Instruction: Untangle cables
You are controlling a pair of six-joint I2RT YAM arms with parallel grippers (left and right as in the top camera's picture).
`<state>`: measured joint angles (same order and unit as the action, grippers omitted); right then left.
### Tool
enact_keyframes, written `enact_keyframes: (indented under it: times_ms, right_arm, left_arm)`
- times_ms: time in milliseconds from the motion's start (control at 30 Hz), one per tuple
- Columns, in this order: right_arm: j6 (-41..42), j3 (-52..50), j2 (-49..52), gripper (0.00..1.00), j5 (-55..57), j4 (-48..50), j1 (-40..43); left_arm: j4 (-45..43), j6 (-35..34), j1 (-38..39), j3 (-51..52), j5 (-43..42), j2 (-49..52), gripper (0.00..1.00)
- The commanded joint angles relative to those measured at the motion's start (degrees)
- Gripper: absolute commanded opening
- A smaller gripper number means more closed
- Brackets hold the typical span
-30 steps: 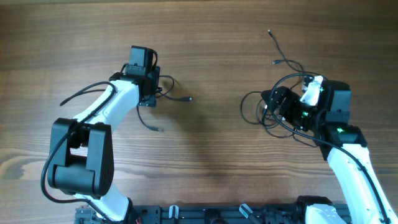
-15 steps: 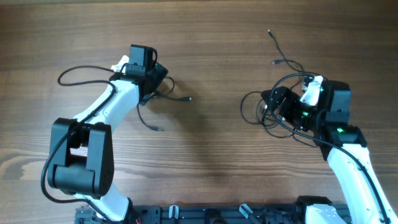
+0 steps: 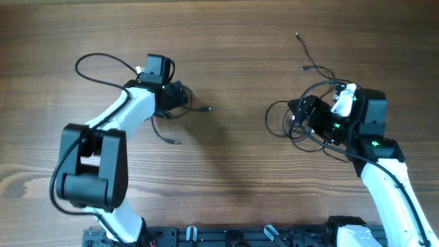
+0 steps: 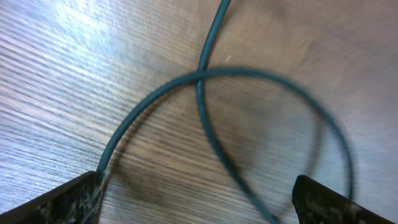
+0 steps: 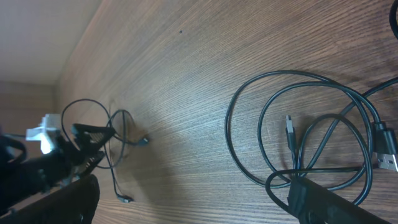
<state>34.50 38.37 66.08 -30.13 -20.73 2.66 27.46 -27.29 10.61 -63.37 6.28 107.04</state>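
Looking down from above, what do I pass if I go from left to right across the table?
First the left claw → loose cable with a plug tip → bunch of looped cables → right arm.

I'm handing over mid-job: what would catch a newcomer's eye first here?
Thin black cable loops lie piled on the right side of the table, by the right gripper, its jaws open. On the left, one thin cable crosses itself on the wood below the left gripper, also open.
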Motion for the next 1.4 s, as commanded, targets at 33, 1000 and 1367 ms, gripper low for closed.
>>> enact_keyframes:
  times_ms: [33,1000,1367]
  right_arm:
    - [0.2,0.1,-0.6,1.0,0.8,0.1,-0.2]
    - [0.2,0.1,-0.6,1.0,0.8,0.1,-0.2]
    - [0.2,0.1,-0.6,1.0,0.8,0.1,-0.2]
  left_arm:
    - [0.8,3.1,0.0,-0.4,4.3,5.4,1.0]
    - [16.2,4.0,-5.3,-1.4,0.7,6.7,0.77]
    - [2.8,-6.2,-7.3,9.3,-2.5,6.6,0.04]
